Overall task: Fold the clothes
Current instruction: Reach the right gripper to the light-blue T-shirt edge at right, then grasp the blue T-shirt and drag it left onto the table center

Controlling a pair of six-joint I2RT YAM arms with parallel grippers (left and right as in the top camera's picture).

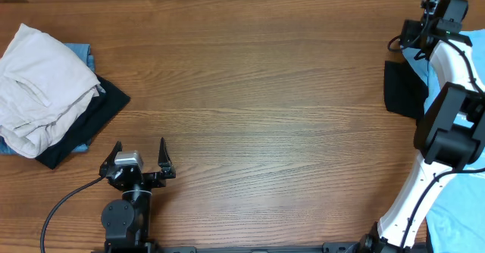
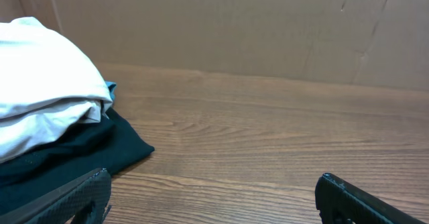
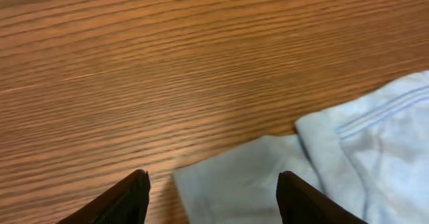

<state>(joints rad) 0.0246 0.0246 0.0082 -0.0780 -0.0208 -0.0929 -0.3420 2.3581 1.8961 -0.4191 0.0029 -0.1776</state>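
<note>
The wooden table [image 1: 265, 94] fills the overhead view, most of its middle bare. A sky-blue T-shirt [image 3: 362, 143] lies at the table's right edge, largely covered by the right arm from above; in the right wrist view one stitched edge of it rests flat on the wood. At the far left sits a heap of clothes: an off-white garment [image 1: 38, 86] crumpled on top, a black garment [image 1: 95, 120] spread beneath it and sticking out toward the centre, and a blue garment [image 1: 83, 54] showing at the pile's upper edge. A dark cloth [image 1: 398, 86] lies near the right arm, just beside the T-shirt. The left hand [image 1: 140, 145] hovers at the near edge, released, fingers wide apart, close to the black garment but not touching it. The right hand [image 3: 213, 178] is released too, its fingers spread on either side of the T-shirt's corner, gripping nothing.
</note>
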